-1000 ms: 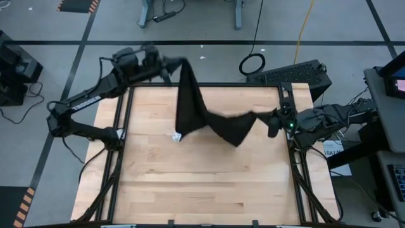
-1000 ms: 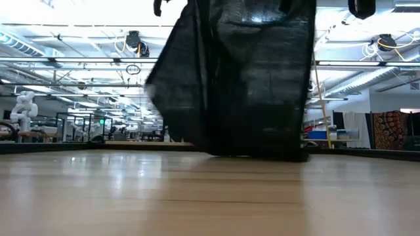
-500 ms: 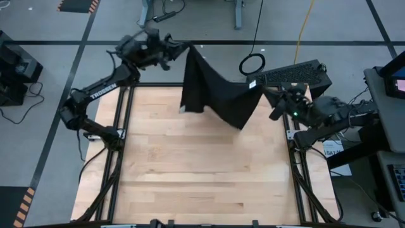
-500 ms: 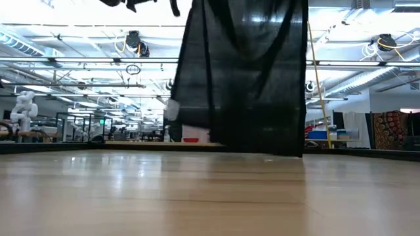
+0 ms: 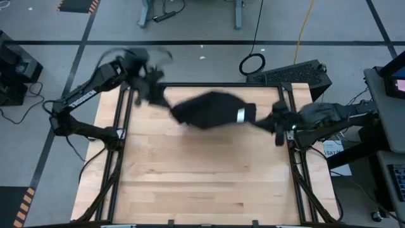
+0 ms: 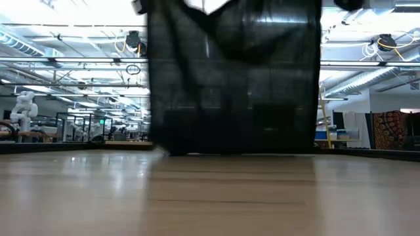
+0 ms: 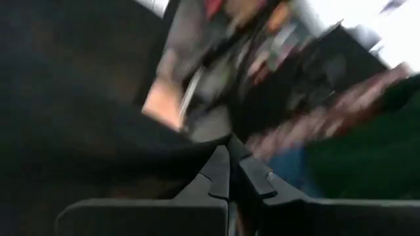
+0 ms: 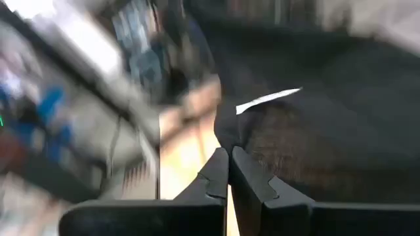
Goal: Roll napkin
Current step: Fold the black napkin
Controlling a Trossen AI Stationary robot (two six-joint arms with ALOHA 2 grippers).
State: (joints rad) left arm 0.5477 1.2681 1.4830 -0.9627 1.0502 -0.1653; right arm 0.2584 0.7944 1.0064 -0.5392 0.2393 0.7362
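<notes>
The pale, rectangular wooden surface (image 5: 202,171) sits in a black metal frame (image 5: 124,126). In the low view the black cloth napkin (image 6: 233,78) hangs with its lower edge near the far edge; whether it touches is unclear.

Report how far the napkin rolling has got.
Done: both grippers have the napkin pinched, left gripper and right gripper each shut on an end. In hand: it hangs spread between them over the table's far end. Left: laying it flat and all the rolling.
</notes>
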